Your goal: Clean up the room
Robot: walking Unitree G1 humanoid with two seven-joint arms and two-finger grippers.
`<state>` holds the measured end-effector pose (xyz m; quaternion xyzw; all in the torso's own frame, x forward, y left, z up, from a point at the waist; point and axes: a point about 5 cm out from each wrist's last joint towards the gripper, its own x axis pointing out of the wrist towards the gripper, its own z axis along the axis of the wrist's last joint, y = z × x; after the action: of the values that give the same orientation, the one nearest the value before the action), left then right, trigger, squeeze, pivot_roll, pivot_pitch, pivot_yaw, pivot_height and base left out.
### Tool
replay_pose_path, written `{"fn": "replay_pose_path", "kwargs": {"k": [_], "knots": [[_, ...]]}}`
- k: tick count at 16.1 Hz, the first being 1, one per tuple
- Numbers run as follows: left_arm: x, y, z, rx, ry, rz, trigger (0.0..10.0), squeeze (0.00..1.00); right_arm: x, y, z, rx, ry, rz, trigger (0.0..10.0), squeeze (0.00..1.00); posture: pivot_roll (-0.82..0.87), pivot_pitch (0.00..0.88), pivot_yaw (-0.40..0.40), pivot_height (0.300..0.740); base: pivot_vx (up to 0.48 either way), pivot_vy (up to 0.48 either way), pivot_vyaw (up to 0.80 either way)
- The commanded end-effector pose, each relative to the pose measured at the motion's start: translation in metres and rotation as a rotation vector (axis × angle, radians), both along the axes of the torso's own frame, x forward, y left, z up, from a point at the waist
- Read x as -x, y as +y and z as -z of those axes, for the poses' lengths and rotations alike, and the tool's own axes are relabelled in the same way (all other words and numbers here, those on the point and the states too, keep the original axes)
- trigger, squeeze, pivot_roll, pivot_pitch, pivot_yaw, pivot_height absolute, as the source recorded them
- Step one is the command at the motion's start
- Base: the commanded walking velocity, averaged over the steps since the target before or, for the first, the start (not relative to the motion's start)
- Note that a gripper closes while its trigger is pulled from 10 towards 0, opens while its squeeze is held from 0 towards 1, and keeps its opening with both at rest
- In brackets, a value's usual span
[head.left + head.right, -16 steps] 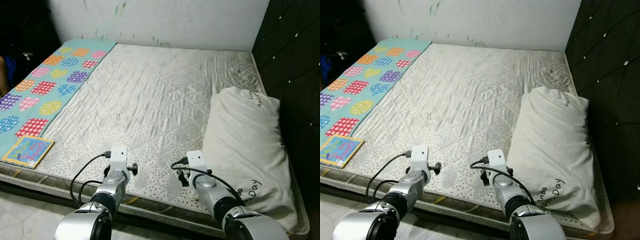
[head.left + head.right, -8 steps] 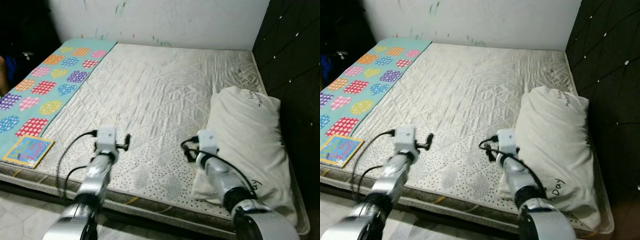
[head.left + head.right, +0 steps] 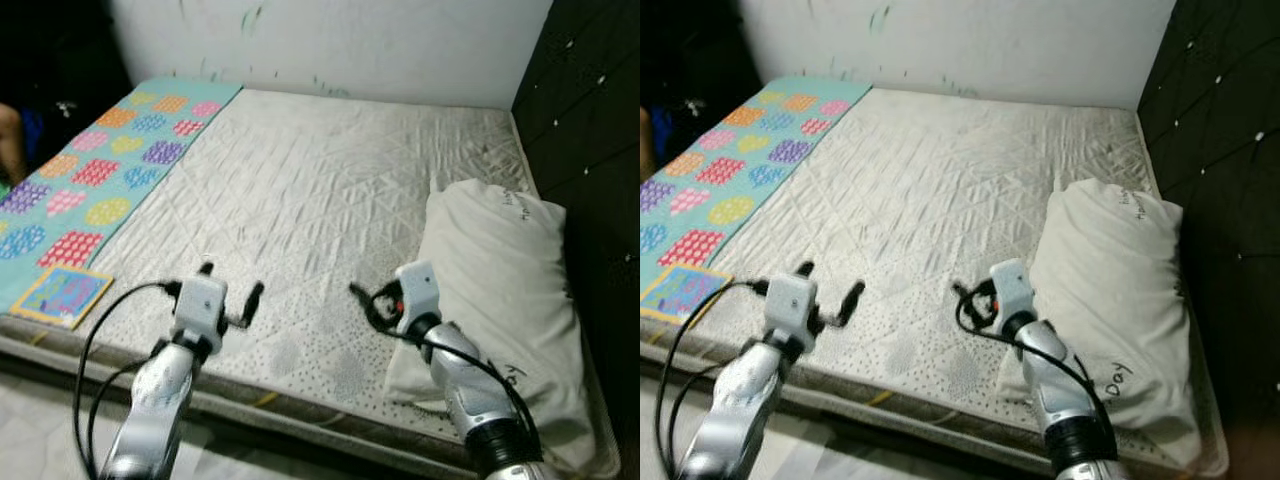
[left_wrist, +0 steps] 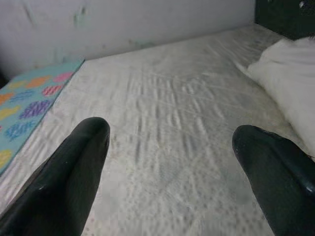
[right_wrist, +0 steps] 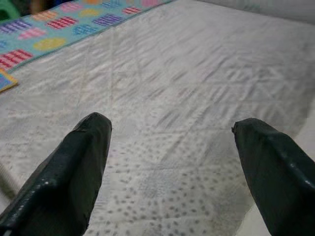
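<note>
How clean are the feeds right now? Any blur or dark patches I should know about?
Eye views: slight motion blur, the left gripper and right gripper smeared; far left corner and headboard very dark. Wrist views: mattress soft, black fingers out of focus; light even, no glare.

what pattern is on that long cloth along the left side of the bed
Teal cloth with rows of bright dotted and checked squares, hearts and rounded shapes; clearest in the left eye view.

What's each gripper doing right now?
Left gripper: open, empty, over the mattress.
Right gripper: open, empty, beside the pillow.
</note>
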<state>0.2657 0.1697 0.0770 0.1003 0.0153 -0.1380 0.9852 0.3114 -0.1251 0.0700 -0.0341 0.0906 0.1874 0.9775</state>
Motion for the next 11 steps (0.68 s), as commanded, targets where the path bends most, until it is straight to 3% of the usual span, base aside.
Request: {"fn": "replay_pose_path", "kwargs": {"k": [1,2,4,5,6,7,8,9,10,11], "knots": [[0.002,0.001,-0.009,-0.009,-0.020,-0.016,10.0,0.00,0.003,0.000,-0.004,0.014,-0.031,0.029,10.0,0.00,-0.11,0.000,0.010,0.740,0.000,0.000,0.00],[0.011,-0.008,-0.008,0.053,0.001,-0.020,10.0,0.00,0.013,0.002,-0.006,-0.031,-0.070,0.019,10.0,0.00,-0.13,0.000,0.009,0.740,0.000,0.000,0.00],[0.014,-0.020,-0.009,0.085,0.001,-0.022,10.0,0.00,0.020,-0.002,-0.010,0.012,-0.104,0.059,10.0,0.00,-0.15,0.000,0.015,0.740,0.000,0.000,0.00],[0.013,-0.024,-0.013,0.066,-0.021,-0.028,10.0,0.00,0.024,-0.007,-0.010,0.036,-0.086,0.084,10.0,0.00,-0.17,0.000,0.021,0.740,0.000,0.000,0.00],[0.012,-0.023,-0.015,0.082,-0.030,-0.042,10.0,0.00,0.026,-0.011,-0.010,-0.003,-0.059,0.100,10.0,0.00,-0.17,0.000,0.022,0.740,0.000,0.000,0.00],[0.011,-0.018,-0.016,0.130,-0.024,-0.078,10.0,0.00,0.029,-0.016,-0.010,-0.047,-0.036,0.125,10.0,0.00,-0.17,0.000,0.021,0.740,0.000,0.000,0.00],[0.012,-0.005,-0.014,0.160,0.002,-0.165,10.0,0.00,0.033,-0.022,-0.006,-0.034,0.012,0.137,10.0,0.00,-0.18,0.000,0.026,0.740,0.000,0.000,0.00],[0.013,-0.001,-0.013,0.156,0.006,-0.184,10.0,0.00,0.034,-0.023,-0.006,-0.017,0.011,0.141,10.0,0.00,-0.18,0.000,0.026,0.740,0.000,0.000,0.00],[0.017,0.006,-0.011,0.142,0.007,-0.215,10.0,0.00,0.035,-0.022,-0.008,0.094,-0.042,0.107,10.0,0.00,-0.18,0.000,0.026,0.740,0.000,0.000,0.00],[0.018,0.010,-0.010,0.150,0.009,-0.239,10.0,0.00,0.035,-0.022,-0.010,0.091,-0.055,0.105,10.0,0.00,-0.17,0.000,0.025,0.740,0.000,0.000,0.00]]}}
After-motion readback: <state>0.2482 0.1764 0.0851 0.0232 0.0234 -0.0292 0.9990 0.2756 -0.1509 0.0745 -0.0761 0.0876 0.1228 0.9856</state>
